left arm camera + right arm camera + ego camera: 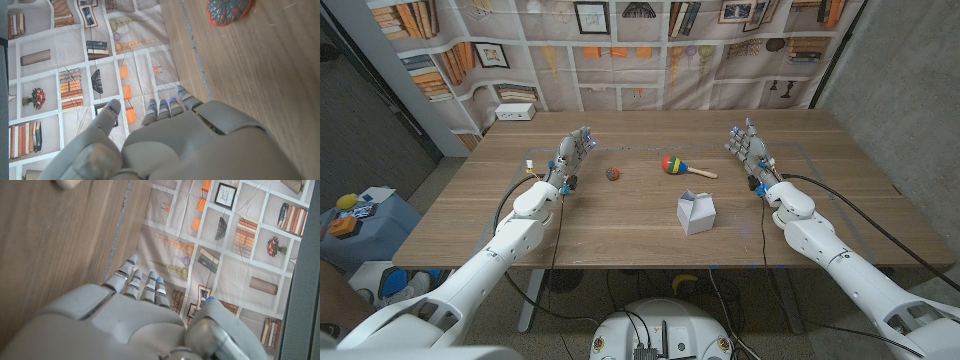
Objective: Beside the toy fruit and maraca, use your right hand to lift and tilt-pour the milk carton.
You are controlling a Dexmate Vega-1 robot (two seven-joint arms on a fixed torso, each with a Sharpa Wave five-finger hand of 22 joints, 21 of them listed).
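Head view: a white milk carton (696,212) stands upright on the wooden table (620,225), untouched. Behind the carton lies a colourful maraca (682,166); a small dark toy fruit (613,173) sits left of the maraca. The right hand (749,150) waits right of the carton, well apart — fingers spread, holding nothing. The left hand (572,152) does likewise beyond the fruit.

Left wrist view: the toy fruit lies to the right of the empty hand's fingers (162,107).

Right wrist view: fingers (142,282) extended, empty

Toy fruit (229,11) and maraca handle tip (66,183) — both edge-cropped in wrist views.
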